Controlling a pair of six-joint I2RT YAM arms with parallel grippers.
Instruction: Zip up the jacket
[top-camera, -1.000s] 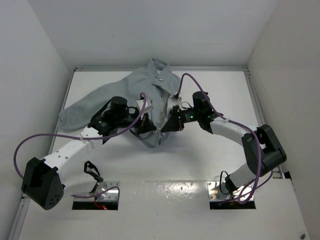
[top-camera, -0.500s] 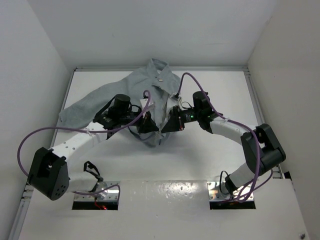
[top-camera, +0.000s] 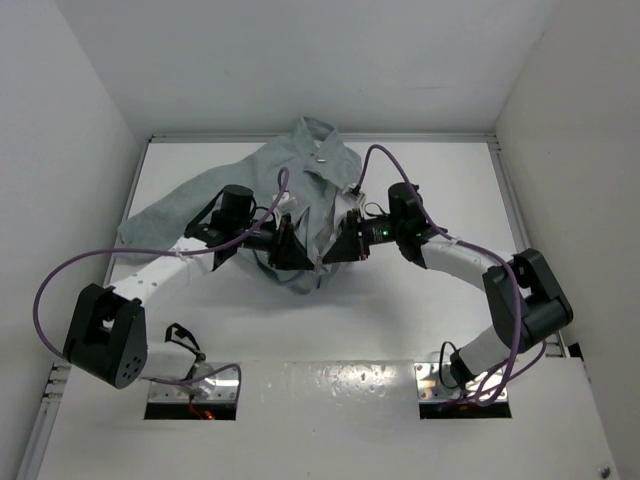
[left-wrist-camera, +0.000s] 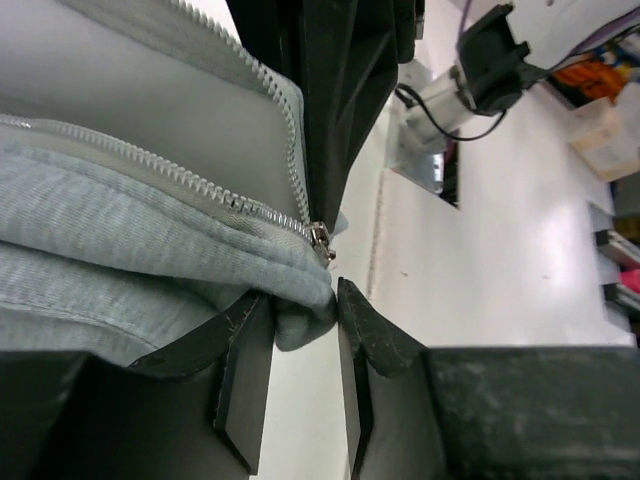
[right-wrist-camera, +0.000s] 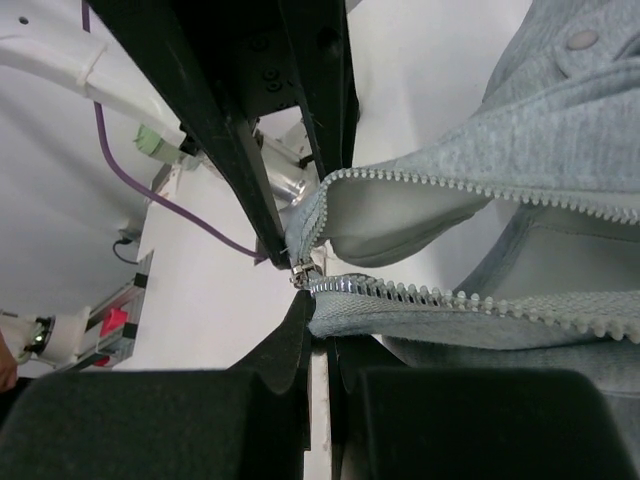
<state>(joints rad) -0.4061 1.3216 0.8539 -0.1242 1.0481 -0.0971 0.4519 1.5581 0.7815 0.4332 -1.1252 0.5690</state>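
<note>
White walls closed in a white table (top-camera: 400, 300) on three sides. The jacket (top-camera: 300, 175) lay bunched at the middle of the table toward the far edge. One sleeve (top-camera: 160, 225) trailed toward the left edge, and the bottom hem pointed at the near edge. Its zipper (left-wrist-camera: 180, 175) stood open along the visible length. The two tooth rows met only at the slider (left-wrist-camera: 321, 240), which sat at the hem end.

Right gripper (right-wrist-camera: 318, 335): fingers closed on the jacket's hem edge directly beneath the slider.

Left gripper (left-wrist-camera: 300, 300): fingers (left-wrist-camera: 245, 345) narrowly parted, with the hem corner lying between the tips. A firm pinch was not evident.

The two grippers faced each other across the hem, just beside one another.

The step in hand was judged to be taking hold at the slider so that the run up the teeth could begin. Little of the task appeared done.

Procedure judged suitable:
1. The right gripper needed to pin the hem low, so that the tooth rows had tension to work against.
2. The left gripper needed to close on the slider's pull, not on fabric. The pull was small but visible in both wrist views, so a slow approach was advisable.
3. The draw needed to follow the line of the teeth toward the far edge, without sideways lift.

Risks: loose lining beside the slider could jam it. The rows also spread well apart further up.
</note>
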